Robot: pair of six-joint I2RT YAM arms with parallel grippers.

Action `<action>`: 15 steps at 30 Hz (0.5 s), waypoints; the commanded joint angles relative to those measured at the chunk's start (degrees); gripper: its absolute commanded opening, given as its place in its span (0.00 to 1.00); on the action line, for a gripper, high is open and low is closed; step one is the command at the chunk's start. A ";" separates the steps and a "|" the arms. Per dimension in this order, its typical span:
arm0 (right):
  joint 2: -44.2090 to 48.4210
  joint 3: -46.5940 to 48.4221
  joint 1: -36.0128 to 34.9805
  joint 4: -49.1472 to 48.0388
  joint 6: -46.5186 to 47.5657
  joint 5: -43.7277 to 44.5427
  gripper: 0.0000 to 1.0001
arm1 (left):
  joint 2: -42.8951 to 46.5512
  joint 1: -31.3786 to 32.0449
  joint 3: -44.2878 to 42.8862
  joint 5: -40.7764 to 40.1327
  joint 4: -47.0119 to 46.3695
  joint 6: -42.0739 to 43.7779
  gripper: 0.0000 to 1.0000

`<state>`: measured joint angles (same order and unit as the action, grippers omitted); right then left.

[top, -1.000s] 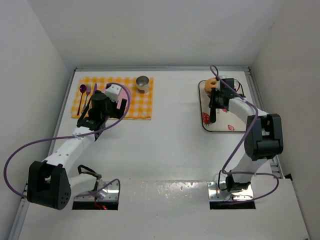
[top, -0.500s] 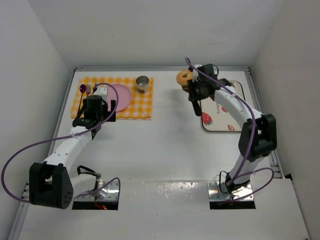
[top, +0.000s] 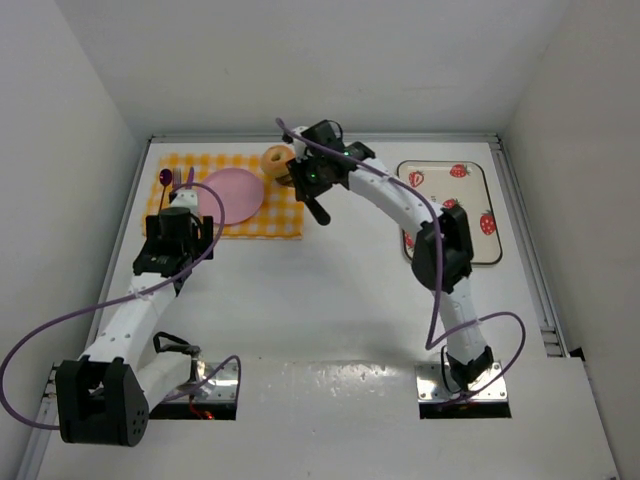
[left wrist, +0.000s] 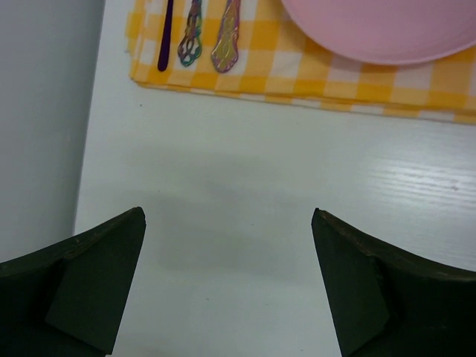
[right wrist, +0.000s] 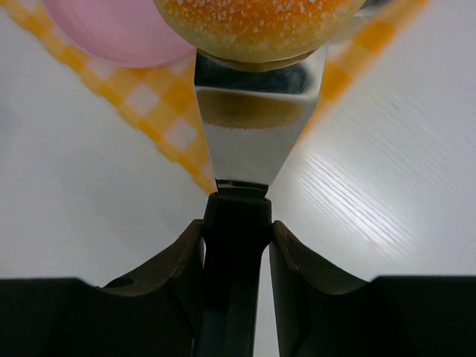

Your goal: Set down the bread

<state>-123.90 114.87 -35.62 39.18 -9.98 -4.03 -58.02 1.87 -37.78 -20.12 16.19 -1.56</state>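
The right pincer (right wrist: 236, 234) was clamped on the spatula (right wrist: 253, 134) handle. The bread (top: 275, 158) lay on its blade, upper middle of frame, just off the pink plate (top: 232, 195)'s upper-right edge. The left pincer (left wrist: 227, 219) gaped, holding nothing.

right gripper (right wrist: 236, 238): both fingers clamped tight on the black handle, nothing loose there
spatula (right wrist: 256, 134): shiny metal blade pointing away from the camera
bread (right wrist: 256, 26): golden, sugary-looking, sitting right on the blade tip
pink plate (right wrist: 111, 30): peeking out up-left, behind the bread
checked cloth (right wrist: 160, 111): yellow and white, under the plate
table (right wrist: 372, 186): plain white
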 commanded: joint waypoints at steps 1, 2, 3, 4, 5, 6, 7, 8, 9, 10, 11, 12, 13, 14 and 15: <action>-3.80 8.96 -3.84 -1.55 -2.23 -1.50 0.00 | 2.47 -0.37 2.35 -3.69 -1.23 4.54 1.00; -4.59 10.36 -4.28 -2.87 -4.07 -1.42 0.00 | 2.47 -0.37 3.75 -4.31 -1.77 5.77 1.00; -6.60 10.46 -5.59 -4.71 -5.04 -1.33 0.00 | 2.99 -0.37 4.29 -5.10 -1.77 5.78 1.00; -7.06 10.64 -5.87 -5.60 -5.75 -1.33 0.00 | 3.00 -0.37 4.29 -5.71 -2.73 6.56 1.00; -7.84 11.42 -6.13 -6.04 -7.58 -0.98 0.00 | 3.00 -0.37 5.08 -5.72 -3.35 6.57 1.00; -10.38 12.04 -7.00 -7.44 -7.86 -0.72 0.00 | 3.00 -0.37 5.08 -4.59 -3.35 7.09 1.00; -11.44 13.70 -7.45 -7.45 -7.95 -0.19 0.00 | 3.00 -0.37 5.08 -4.06 -4.22 7.80 1.00; -13.46 14.67 -7.71 -7.54 -7.69 0.16 0.00 | 3.61 -0.37 5.08 -4.05 -4.23 7.80 1.00; -14.69 17.47 -7.98 -7.62 -7.51 0.51 0.00 | 3.61 -0.37 5.08 -4.05 -5.02 8.41 1.00; -16.45 18.19 -8.41 -7.80 -7.60 1.39 0.00 | 3.61 -0.37 5.08 -4.05 -5.54 8.42 1.00; -17.68 18.63 -8.59 -8.15 -8.21 1.92 0.00 | 3.61 0.15 5.08 -4.05 -5.55 8.42 1.00; -18.48 19.33 -8.77 -9.37 -8.91 2.97 0.00 | 3.61 0.15 5.08 -3.44 -5.55 8.42 1.00; -19.01 19.51 -8.77 -9.64 -9.27 3.24 0.00 | 3.61 0.15 5.08 -3.44 -5.55 8.42 1.00; -19.28 19.69 -8.77 -10.00 -9.18 3.85 0.00 | 3.61 0.76 5.08 -2.91 -5.55 8.42 1.00; -20.15 20.30 -9.12 -10.35 -8.14 5.25 0.00 | 3.61 0.77 5.61 -2.21 -5.55 8.42 1.00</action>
<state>-144.24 130.96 -44.62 34.13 -17.19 -2.50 -55.53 2.20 -32.42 -23.31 12.88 6.00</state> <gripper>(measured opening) 0.362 0.997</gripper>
